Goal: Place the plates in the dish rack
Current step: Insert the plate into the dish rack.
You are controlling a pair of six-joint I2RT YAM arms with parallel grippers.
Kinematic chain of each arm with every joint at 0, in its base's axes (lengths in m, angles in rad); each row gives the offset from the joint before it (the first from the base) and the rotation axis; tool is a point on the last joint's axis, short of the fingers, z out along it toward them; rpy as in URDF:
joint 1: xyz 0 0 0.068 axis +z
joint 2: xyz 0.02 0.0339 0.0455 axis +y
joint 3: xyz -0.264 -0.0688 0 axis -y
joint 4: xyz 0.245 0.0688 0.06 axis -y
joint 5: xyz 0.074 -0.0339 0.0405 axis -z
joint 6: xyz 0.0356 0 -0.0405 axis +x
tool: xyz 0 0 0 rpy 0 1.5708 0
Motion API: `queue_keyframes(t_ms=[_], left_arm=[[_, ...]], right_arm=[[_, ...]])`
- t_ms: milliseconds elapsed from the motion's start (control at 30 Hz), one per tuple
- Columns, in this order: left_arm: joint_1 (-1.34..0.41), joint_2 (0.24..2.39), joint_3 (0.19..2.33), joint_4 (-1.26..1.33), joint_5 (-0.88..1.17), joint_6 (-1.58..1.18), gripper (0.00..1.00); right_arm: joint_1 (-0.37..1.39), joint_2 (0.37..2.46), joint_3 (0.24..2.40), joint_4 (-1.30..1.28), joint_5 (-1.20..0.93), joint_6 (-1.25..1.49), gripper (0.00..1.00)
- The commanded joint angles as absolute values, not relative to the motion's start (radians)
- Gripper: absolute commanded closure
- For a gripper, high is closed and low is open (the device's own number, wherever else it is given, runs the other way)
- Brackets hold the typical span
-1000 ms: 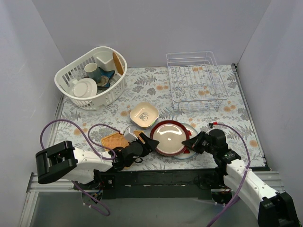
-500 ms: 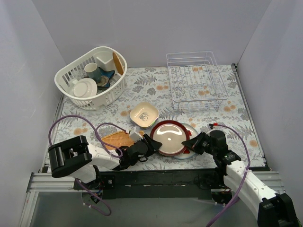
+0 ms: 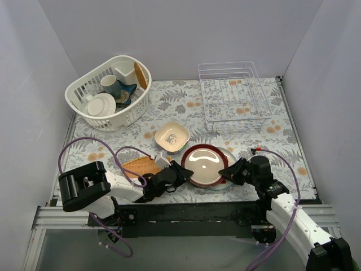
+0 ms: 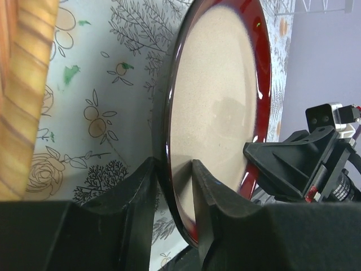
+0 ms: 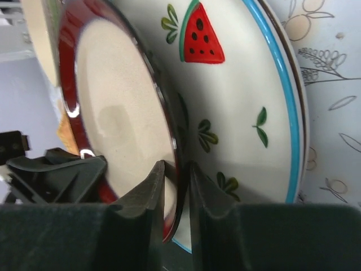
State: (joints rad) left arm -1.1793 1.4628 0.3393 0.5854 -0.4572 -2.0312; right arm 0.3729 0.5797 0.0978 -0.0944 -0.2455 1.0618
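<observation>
Between plain pale walls (image 3: 169, 34), a floral cloth (image 3: 175, 101) underlies the dish rack (image 3: 234, 97).

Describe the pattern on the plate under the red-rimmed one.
White plate: red watermelon slice, green leaves, blue rim line; clearest in the right wrist view.

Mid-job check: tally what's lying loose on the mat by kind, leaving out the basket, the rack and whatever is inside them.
Round plates: 2 (dark red plate, watermelon plate under it)
Rounded-square dishes showing: 1 (cream dish)
Woven trays: 1 (orange tray)
Total: 4
</observation>
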Motion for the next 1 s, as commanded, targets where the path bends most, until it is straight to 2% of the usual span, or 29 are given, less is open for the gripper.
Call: queue_keyframes(t_ms=[0,100,333,667,967], left_arm=[[-1.183,1.391,0.413,0.572,-0.46,-2.421,1.0],[-1.183,1.361,0.44,0.554,-0.454,-2.385,1.0],[-1.181,1.293,0.471,0.52,-0.446,-2.346,1.0],[-1.109,1.057,0.528,0.33,-0.419,-2.174,1.0],[-0.856,0.853,0.552,0.247,-0.098,-1.916,1.0]], right_arm=[[0.382,0.546,0.198,-0.313,-0.166,0.913,0.7],[0.382,0.528,0.268,-0.373,-0.124,0.881,0.59],[0.38,0.503,0.37,-0.425,-0.087,0.845,0.51],[0.38,0.555,0.509,-0.309,-0.155,0.796,0.47],[0.38,0.704,0.603,-0.17,-0.232,0.703,0.45]])
